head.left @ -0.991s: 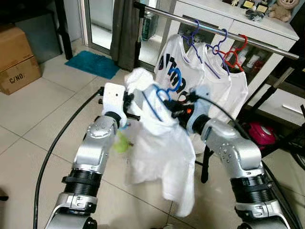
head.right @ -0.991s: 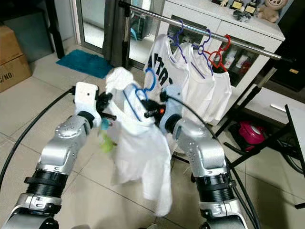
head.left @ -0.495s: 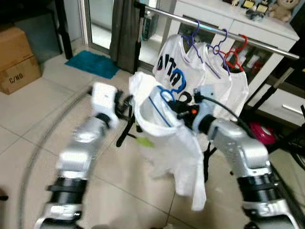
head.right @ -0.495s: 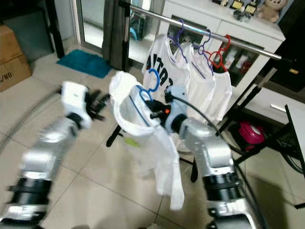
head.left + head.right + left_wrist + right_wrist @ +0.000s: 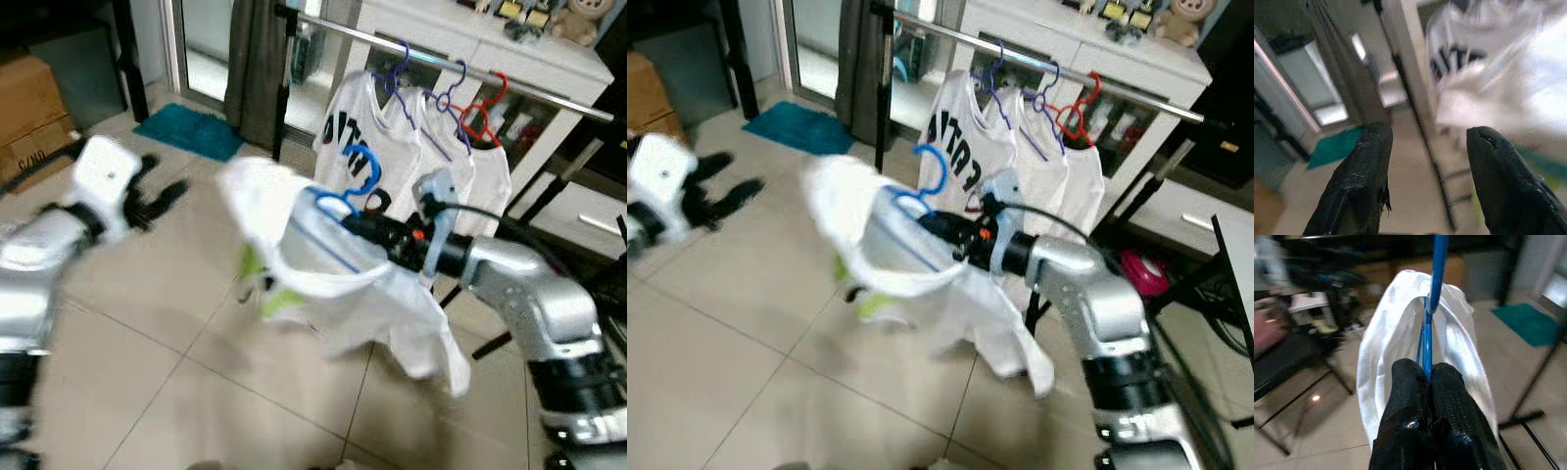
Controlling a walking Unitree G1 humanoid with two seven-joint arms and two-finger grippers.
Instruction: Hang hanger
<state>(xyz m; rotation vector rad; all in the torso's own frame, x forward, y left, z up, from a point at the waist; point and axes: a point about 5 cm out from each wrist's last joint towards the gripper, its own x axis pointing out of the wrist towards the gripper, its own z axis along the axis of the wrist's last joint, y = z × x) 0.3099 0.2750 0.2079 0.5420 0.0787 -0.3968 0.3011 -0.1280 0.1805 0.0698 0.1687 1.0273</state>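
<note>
Right gripper [image 5: 1429, 382]: fingers pinched tight on the blue hanger [image 5: 345, 201], just below its hook; arm stretched toward the rail.
Left gripper [image 5: 1425, 147]: fingers spread wide, holding nothing, out to the robot's left and well apart from the shirt.
Task's thing: the blue hanger carried a white T-shirt [image 5: 338, 289] with a green patch low on the front; it hung in the air short of the clothes rail [image 5: 431, 57], hook upward, not yet on the bar.
Doing it well: as I judge it, the hook should be lifted above the bar at the free stretch to the robot's left of the purple hangers [image 5: 402, 73], then lowered until it seats before the grip loosens; the shirt's swing should be left to settle.
Already hung: white T-shirts [image 5: 411, 147] on purple hangers and a red hanger [image 5: 482, 113].
Floor: pale tiles [image 5: 147, 323].
Room: teal mat [image 5: 188, 130], cardboard box [image 5: 34, 103], white cabinet [image 5: 1097, 59] behind the rail.
</note>
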